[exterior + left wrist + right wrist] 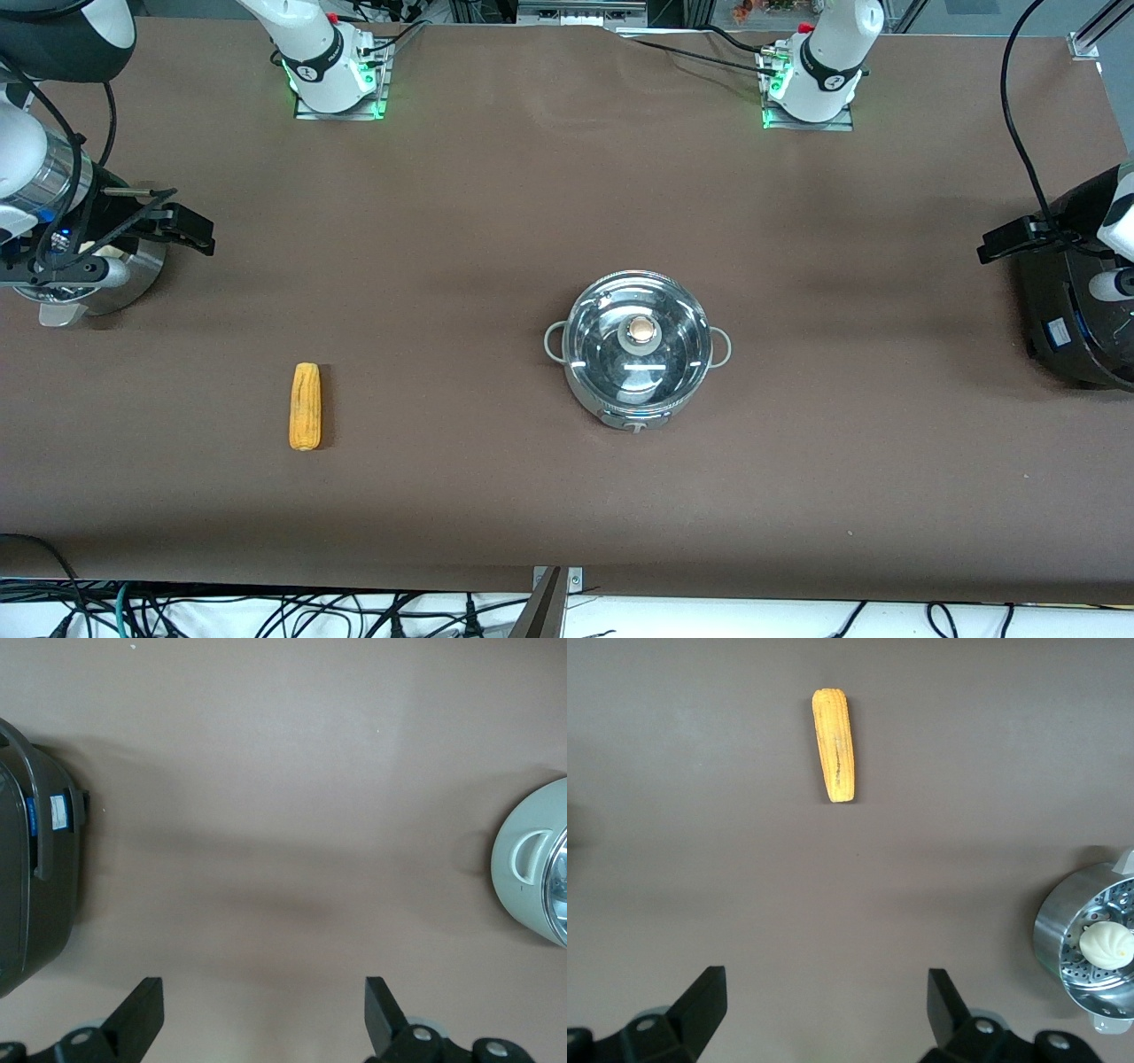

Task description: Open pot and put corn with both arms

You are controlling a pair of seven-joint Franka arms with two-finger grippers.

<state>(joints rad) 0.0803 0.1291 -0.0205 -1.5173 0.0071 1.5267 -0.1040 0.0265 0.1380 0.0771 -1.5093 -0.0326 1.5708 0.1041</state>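
Right wrist view gives me the right pincer (824, 1014) with its jaws spread wide and holding nothing, up over bare brown table (496, 204) at the right arm's end, beside the steamer pot (1090, 952) with its white bun (1108, 943). My left pincer (264, 1014) is likewise wide open and empty, hanging beside the black cooker (1076, 310) at the left arm's end. I see the corn (305, 406) lying flat toward the right arm's end, well apart from the pot (638, 347), which sits mid-table, its glass lid (640, 335) on.
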